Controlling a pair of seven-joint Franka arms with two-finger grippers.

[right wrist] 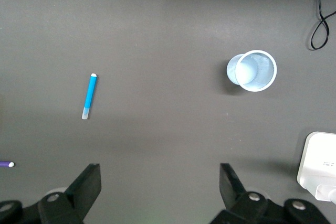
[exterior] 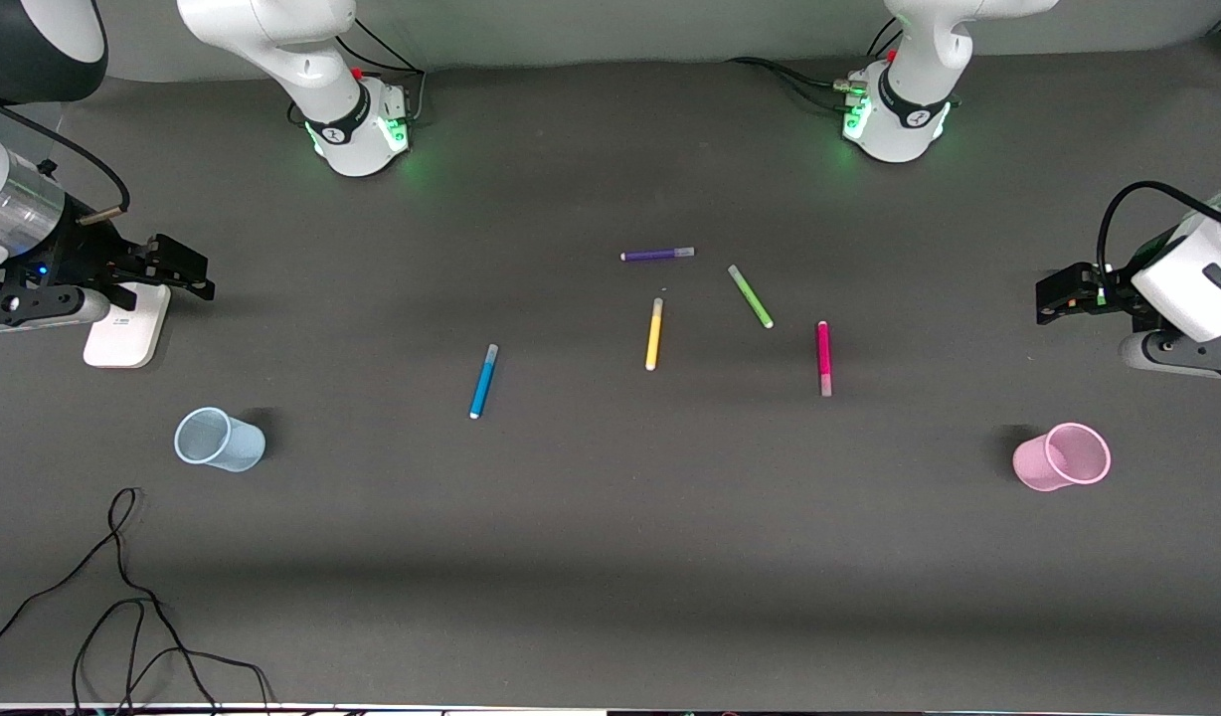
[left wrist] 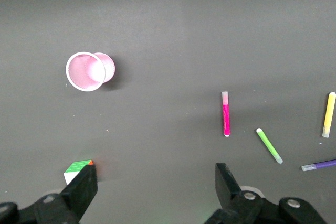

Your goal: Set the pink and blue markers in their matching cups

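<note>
The blue marker (exterior: pixel 483 381) and the pink marker (exterior: pixel 823 358) lie flat on the dark table, apart from each other. The pale blue cup (exterior: pixel 218 440) stands toward the right arm's end and the pink cup (exterior: pixel 1063 456) toward the left arm's end; both are nearer to the front camera than the markers. My right gripper (exterior: pixel 185 273) is open and empty above the table near the blue cup (right wrist: pixel 253 70); the blue marker (right wrist: pixel 89 96) shows in its view. My left gripper (exterior: pixel 1053 298) is open and empty near the pink cup (left wrist: pixel 89 71); the pink marker (left wrist: pixel 226 114) shows in its view.
A yellow pen (exterior: pixel 654 334), a green pen (exterior: pixel 750 296) and a purple pen (exterior: pixel 657 255) lie between the two markers, farther from the front camera. A white device (exterior: pixel 125 326) lies under the right gripper. Black cables (exterior: pixel 123 597) trail at the front corner.
</note>
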